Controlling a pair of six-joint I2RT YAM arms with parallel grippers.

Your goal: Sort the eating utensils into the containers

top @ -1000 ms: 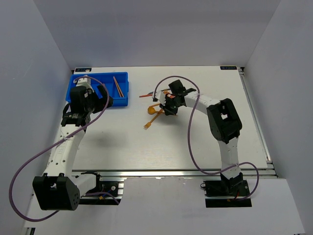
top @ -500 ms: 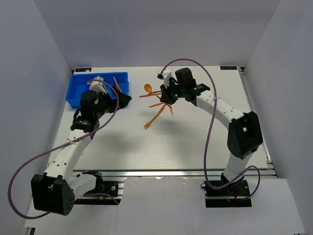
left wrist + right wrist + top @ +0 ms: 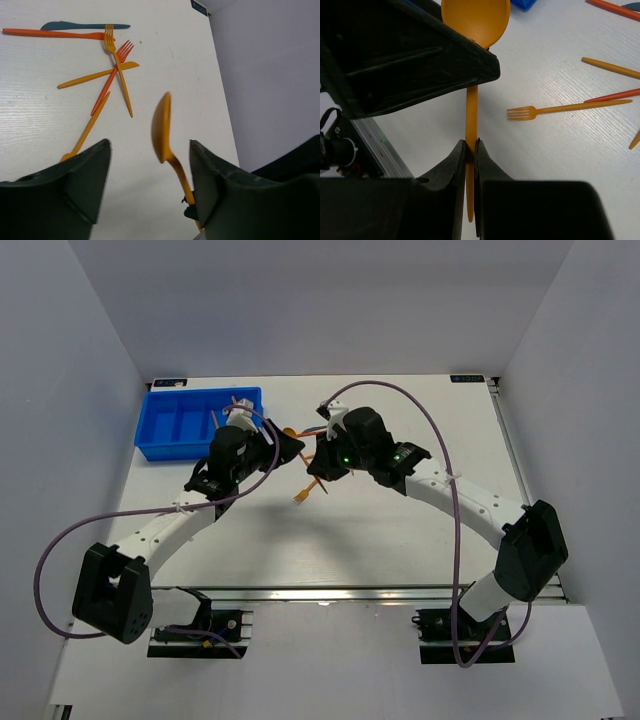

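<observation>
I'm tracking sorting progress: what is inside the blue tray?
Blue tray: no utensils clearly show in its uncovered left compartments. The left arm covers part of its right end, but parts of orange utensils still show there.

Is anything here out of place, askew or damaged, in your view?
Nothing looks damaged. The orange spoon is off the table, its handle pinched in the right gripper, its bowl between the open fingers of the left gripper. The loose utensils lie crossed over one another on it, outside the blue tray.

Orange fork apart from blue tray
</observation>
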